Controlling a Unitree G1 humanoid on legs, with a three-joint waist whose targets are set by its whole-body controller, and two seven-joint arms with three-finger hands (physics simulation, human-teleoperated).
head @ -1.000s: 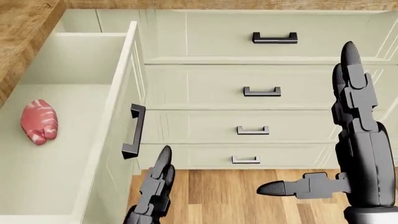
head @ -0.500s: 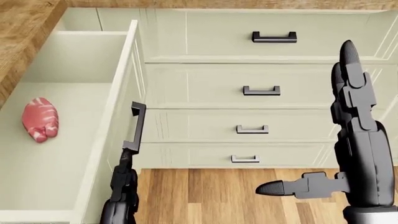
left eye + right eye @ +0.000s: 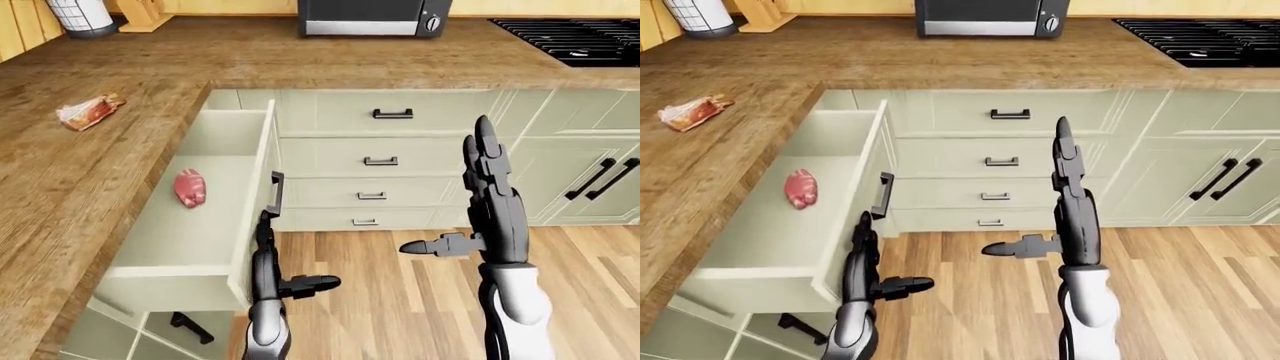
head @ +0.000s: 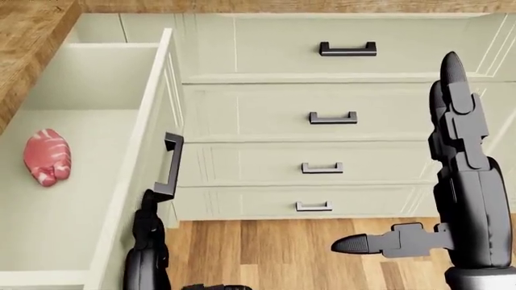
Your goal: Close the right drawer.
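The open drawer [image 3: 262,161] juts out from the counter on the left of the left-eye view, with a black handle [image 3: 277,193] on its front panel. A piece of raw red meat [image 3: 189,187] lies inside it. My left hand [image 3: 285,259] is open, its fingers straight up against the drawer front just below the handle, thumb out to the right; it also shows in the head view [image 4: 147,238]. My right hand [image 3: 470,210] is open and empty, held upright in the air to the right, in front of the closed drawers.
A stack of closed drawers [image 3: 380,160] lies right of the open one, with cabinet doors [image 3: 590,180] further right. On the wooden counter are a bacon packet [image 3: 88,111], a microwave [image 3: 372,16] and a stove [image 3: 580,37]. Wooden floor [image 3: 380,300] lies below.
My left hand has moved left, from beside the drawer to its front panel under the handle. The view has shifted slightly. The right hand has not moved.
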